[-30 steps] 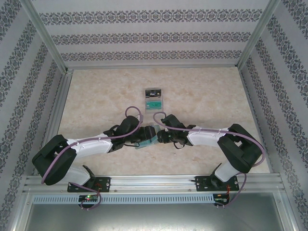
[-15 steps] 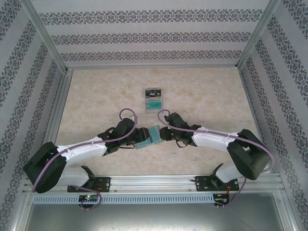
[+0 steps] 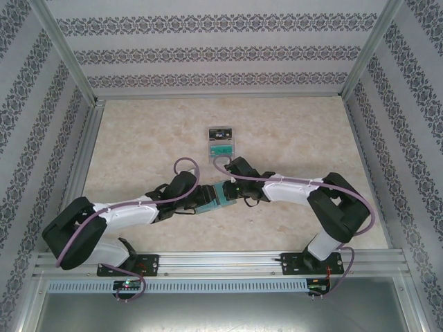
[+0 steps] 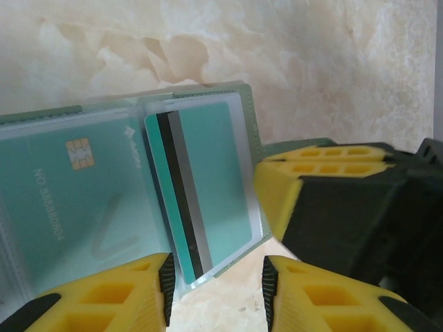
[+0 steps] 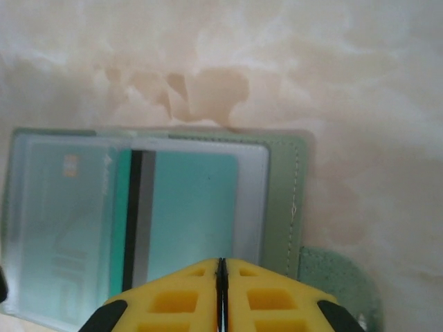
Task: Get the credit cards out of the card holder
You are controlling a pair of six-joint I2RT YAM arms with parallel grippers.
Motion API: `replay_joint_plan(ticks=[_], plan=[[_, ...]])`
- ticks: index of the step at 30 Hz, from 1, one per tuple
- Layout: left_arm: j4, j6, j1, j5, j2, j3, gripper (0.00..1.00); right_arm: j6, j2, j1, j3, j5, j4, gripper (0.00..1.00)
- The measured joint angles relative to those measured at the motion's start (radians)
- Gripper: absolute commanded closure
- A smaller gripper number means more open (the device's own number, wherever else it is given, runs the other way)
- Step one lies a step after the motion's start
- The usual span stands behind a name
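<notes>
Looking down on a marbled table [image 3: 138, 138], with the left arm [image 3: 124, 213] and right arm [image 3: 297, 190] bending in from the near edge and meeting at mid-table. Catching the left claw [image 4: 216, 294] hanging with fingers apart, the near edge of the holder [image 4: 252, 138] lying just by one finger. Catching the right claw [image 5: 221, 294] resting at the holder's opposite edge with fingers pressed together and no gap showing; not managing to tell whether any thin layer is pinched there. Noting a pale tray [image 3: 211, 141] lying beyond both claws, apart from them, carrying a black card [image 3: 220, 131] at its far end and a teal card [image 3: 221, 149] at its near end. Finding the holder sitting open between the claws, showing clear pockets inside a green cover. Seeing a chip card [image 4: 76, 200] sitting in one pocket and a striped card [image 4: 208, 200] in the other, both teal, both behind clear plastic. Spotting the tab [image 5: 339, 283] sticking out just beside the shut fingers.
</notes>
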Motion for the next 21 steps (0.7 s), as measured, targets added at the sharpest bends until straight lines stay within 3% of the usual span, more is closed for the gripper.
replay_joint_plan(ticks=[21], plan=[[0.042,-0.058,0.0,0.007,0.1,0.0,0.62,0.001,0.018,0.016,0.0,-0.013,-0.006,0.88]])
